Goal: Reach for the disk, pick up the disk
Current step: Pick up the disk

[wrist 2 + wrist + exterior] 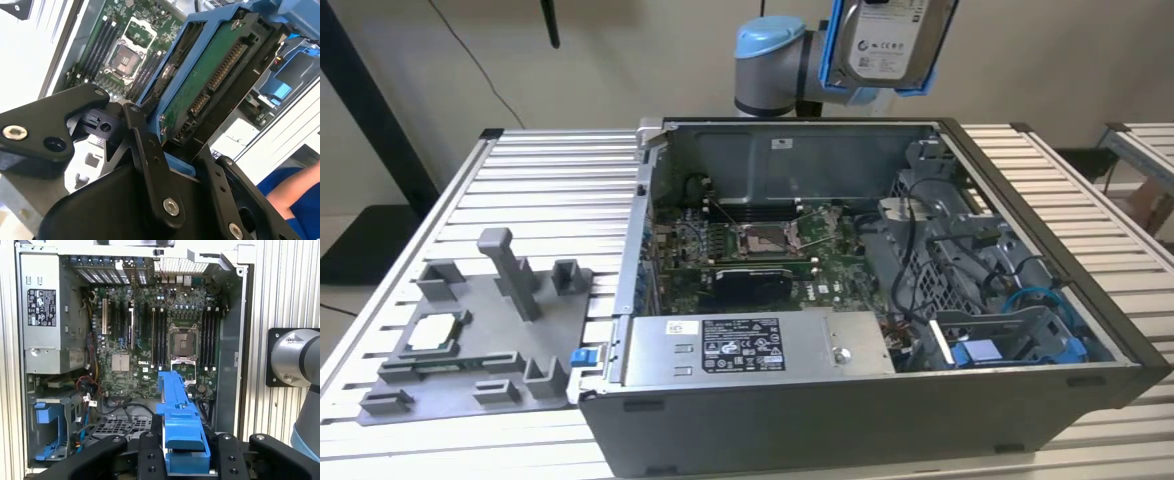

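in the exterior view the disk (891, 42) is seen lifted high above the back edge of the open computer case (1067, 300), its white label facing the camera and the blue bracket running down both sides. it hangs upright in the air, well clear of everything in the case. the arm's blue-capped joint (769, 60) is seen just to the exterior view's left of it. the case sits on a slatted worktop (547, 190), and a grey fixture tray (467, 340) is laid beside it on the exterior view's left. the long grey power supply (747, 345) with its label is seen along the near side of the case.

in the second wrist view the disk (210, 85) is shown from its green circuit-board side, connectors visible, clamped between the black fingers (150, 165) of the pincer (182, 157). so the pincer is closed on the disk. a person's arm in a blue sleeve (295, 200) is caught at the corner.

in the first wrist view the disk's blue bracket (177, 415) is seen edge-on between the black fingers, with the motherboard (150, 335) far below it.
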Robot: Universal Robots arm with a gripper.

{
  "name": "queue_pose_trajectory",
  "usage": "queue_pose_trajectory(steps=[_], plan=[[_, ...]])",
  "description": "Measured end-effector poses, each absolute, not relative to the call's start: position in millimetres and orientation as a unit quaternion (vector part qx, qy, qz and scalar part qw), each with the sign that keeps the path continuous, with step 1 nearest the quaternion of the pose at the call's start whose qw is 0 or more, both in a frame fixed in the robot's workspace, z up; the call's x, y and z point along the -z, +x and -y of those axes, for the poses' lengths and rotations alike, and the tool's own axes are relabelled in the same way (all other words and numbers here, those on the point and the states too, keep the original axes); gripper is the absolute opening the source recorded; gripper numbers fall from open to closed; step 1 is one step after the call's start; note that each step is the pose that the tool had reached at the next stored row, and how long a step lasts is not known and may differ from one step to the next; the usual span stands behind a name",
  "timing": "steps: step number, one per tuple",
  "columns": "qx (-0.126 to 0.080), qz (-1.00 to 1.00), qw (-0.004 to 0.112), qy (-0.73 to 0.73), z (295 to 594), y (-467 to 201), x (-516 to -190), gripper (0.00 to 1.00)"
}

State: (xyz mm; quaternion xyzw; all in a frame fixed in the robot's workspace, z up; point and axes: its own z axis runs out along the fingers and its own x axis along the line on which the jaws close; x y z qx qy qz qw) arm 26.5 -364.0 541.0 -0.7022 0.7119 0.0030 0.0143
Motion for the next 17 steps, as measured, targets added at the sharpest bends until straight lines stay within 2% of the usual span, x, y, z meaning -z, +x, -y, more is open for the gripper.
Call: queue_pose_trajectory(steps=[17], plan=[[-0.004, -0.718, 0.015, -0.696, 367.5, 29.6, -540.6, 0.0]])
